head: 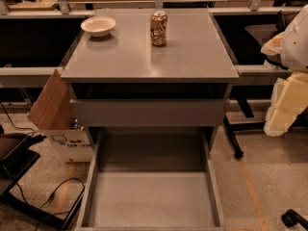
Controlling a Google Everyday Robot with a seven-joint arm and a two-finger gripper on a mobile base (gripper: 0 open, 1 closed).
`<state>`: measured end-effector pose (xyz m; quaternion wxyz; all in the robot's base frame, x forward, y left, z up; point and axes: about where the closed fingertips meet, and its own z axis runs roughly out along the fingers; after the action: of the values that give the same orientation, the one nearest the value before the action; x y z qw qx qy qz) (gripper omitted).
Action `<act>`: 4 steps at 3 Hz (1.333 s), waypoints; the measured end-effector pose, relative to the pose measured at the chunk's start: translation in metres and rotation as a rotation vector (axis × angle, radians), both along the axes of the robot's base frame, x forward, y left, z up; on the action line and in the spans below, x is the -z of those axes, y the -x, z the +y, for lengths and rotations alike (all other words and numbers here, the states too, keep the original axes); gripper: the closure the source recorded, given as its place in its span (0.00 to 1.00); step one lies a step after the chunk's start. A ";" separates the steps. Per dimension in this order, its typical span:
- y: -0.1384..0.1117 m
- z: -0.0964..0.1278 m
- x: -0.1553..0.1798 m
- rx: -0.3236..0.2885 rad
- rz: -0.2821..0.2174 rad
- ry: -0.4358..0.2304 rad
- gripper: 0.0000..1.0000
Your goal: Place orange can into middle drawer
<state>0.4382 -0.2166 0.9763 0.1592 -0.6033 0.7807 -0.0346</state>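
1. Orange can [159,28] upright on the cabinet top [144,64], about midway from front to back, about mid-width.
2. White bowl [98,26] at the back left corner, apart from the can.
3. Middle drawer [151,201] pulled out below the front edge, under a closed drawer front [149,112].
4. Gripper [285,102] beyond the right edge, well apart from the can; grip state impossible to tell.
5. Cardboard box [55,112] on the floor by the front left corner.

Speckled floor [269,177], grey cabinet [144,57], cardboard box [50,105] at left, dim light
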 end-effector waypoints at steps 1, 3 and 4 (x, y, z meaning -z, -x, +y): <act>0.000 0.000 0.000 0.000 0.000 0.000 0.00; -0.110 0.019 -0.014 -0.073 -0.100 -0.184 0.00; -0.177 0.040 -0.032 -0.058 -0.192 -0.295 0.00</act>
<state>0.6154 -0.1762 1.0079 0.3207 -0.5895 0.7409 0.0273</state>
